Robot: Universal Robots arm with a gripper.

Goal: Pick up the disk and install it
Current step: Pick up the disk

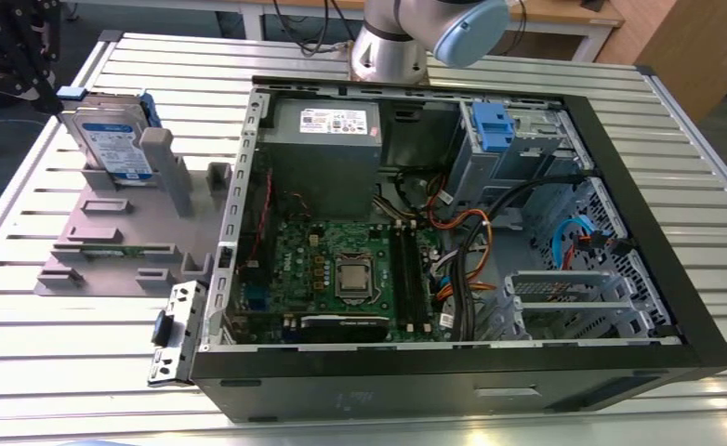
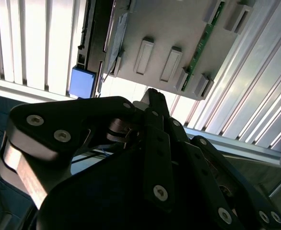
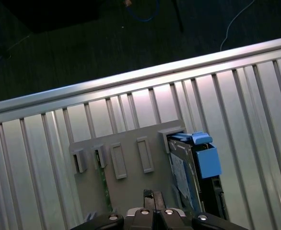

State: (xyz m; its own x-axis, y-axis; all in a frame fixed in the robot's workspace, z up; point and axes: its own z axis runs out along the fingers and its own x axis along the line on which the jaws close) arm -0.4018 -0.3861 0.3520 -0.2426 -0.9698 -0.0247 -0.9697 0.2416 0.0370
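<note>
Exterior view's left: the disk [image 1: 107, 141] stands on edge in a grey fixture [image 1: 103, 232] on the slatted surface [image 1: 41, 325]. To its right is the open computer case [image 1: 463, 232]. First wrist view: end effector [image 3: 149, 194] over the fixture, fingers together, empty, disk just beside. Judged stiff, fairly heavy, shock-sensitive, with smooth faces. Best pinched across the flat faces near the top edge.

An open computer case [image 1: 463, 386] lies on the slatted metal tabletop [image 1: 66, 353], motherboard [image 1: 338, 269] exposed; beside it sits a grey holder [image 1: 103, 232], possibly carrying a memory stick [image 1: 122, 250].
</note>
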